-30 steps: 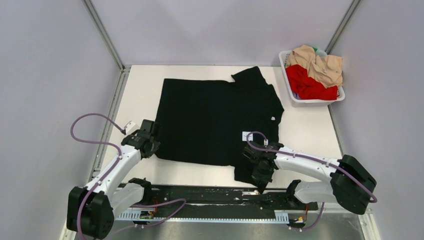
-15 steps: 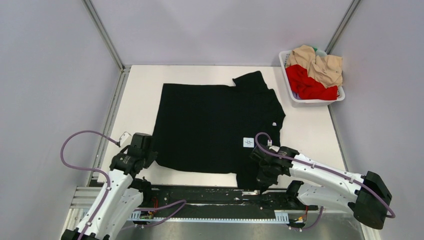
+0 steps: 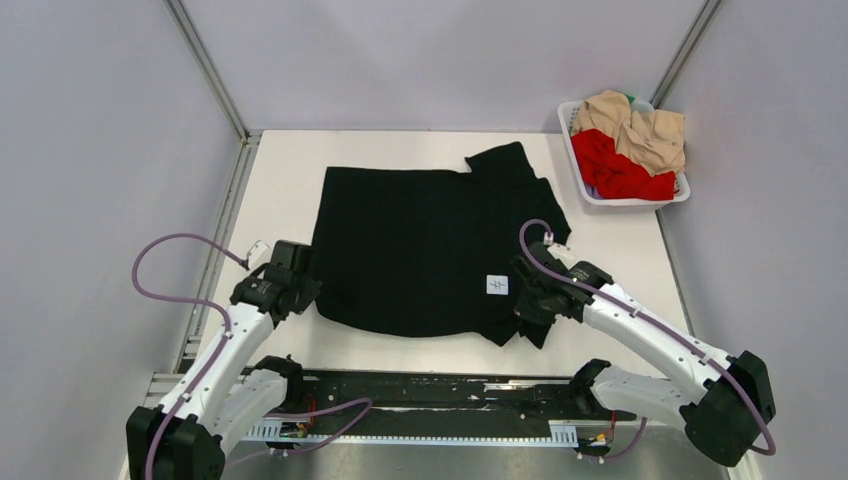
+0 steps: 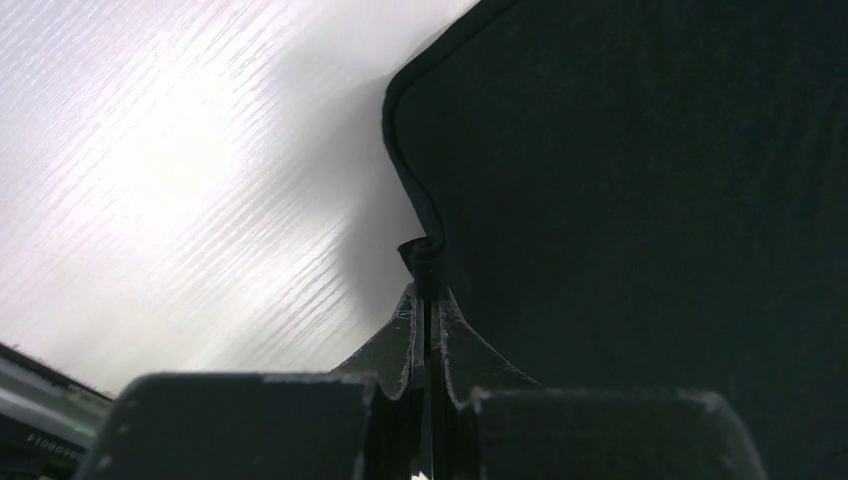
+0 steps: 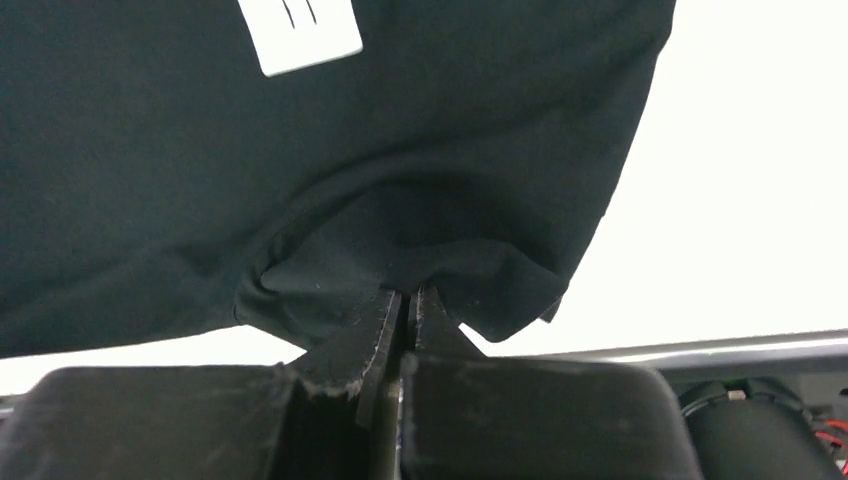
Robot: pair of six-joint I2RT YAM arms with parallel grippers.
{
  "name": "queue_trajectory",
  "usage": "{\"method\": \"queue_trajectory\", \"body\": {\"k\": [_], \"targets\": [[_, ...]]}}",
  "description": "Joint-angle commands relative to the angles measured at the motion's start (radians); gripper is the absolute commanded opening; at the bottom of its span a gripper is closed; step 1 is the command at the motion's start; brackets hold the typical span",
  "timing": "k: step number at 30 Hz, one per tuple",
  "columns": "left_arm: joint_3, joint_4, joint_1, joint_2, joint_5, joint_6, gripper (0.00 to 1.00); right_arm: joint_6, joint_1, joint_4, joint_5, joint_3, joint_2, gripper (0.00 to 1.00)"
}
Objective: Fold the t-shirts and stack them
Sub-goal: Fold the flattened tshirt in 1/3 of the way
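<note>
The large plain black cloth t-shirt (image 3: 430,235) lies spread on the white table (image 3: 620,265), stretching away from both pincers. The left gripper (image 4: 428,292) is clenched on its near hem edge. The right gripper (image 5: 410,300) is clenched on a bunched near corner, with the small white square tag (image 5: 300,35) just beyond its fingertips. Far beyond the right gripper, the crumpled red cloth t-shirt (image 3: 610,172) and crumpled beige cloth t-shirt (image 3: 640,128) fill the white plastic basket (image 3: 625,206).
</note>
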Motion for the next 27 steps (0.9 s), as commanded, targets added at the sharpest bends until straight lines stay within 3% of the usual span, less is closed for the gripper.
{"method": "queue_trajectory", "body": {"k": [1,15,27], "targets": [[0.074,0.073,0.003,0.036,-0.069,0.0,0.0,-0.141,-0.077,0.098,0.032,0.071,0.027,0.0],[0.174,0.192,0.02,0.198,-0.122,0.002,0.0,-0.341,-0.286,0.232,-0.028,0.222,0.186,0.0],[0.284,0.292,0.092,0.451,-0.076,0.044,0.0,-0.443,-0.384,0.311,-0.089,0.393,0.401,0.0]]}}
